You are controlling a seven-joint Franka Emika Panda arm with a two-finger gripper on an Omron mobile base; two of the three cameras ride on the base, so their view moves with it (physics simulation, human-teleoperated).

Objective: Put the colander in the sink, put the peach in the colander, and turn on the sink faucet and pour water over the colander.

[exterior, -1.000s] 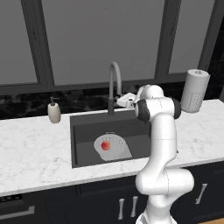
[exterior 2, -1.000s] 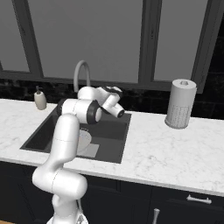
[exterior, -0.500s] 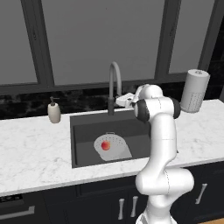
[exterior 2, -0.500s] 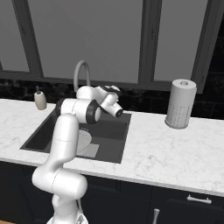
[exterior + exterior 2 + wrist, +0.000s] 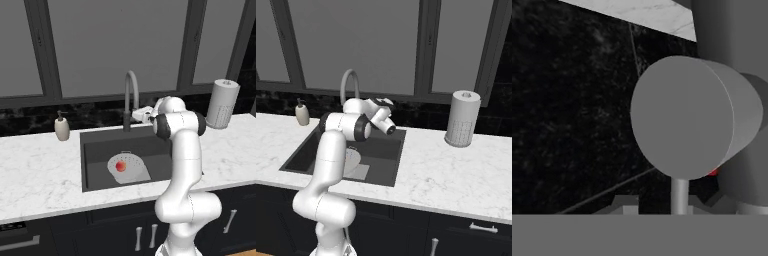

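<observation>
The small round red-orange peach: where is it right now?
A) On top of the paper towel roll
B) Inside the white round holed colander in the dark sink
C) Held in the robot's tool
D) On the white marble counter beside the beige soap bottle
B: in the left base view the small round red-orange peach lies inside the white round holed colander, which sits on the bottom of the dark grey rectangular sink.

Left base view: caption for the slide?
Gripper at the sink faucet base; peach sits in colander in sink.

2 base views share sink (image 5: pixel 95 145).
</observation>
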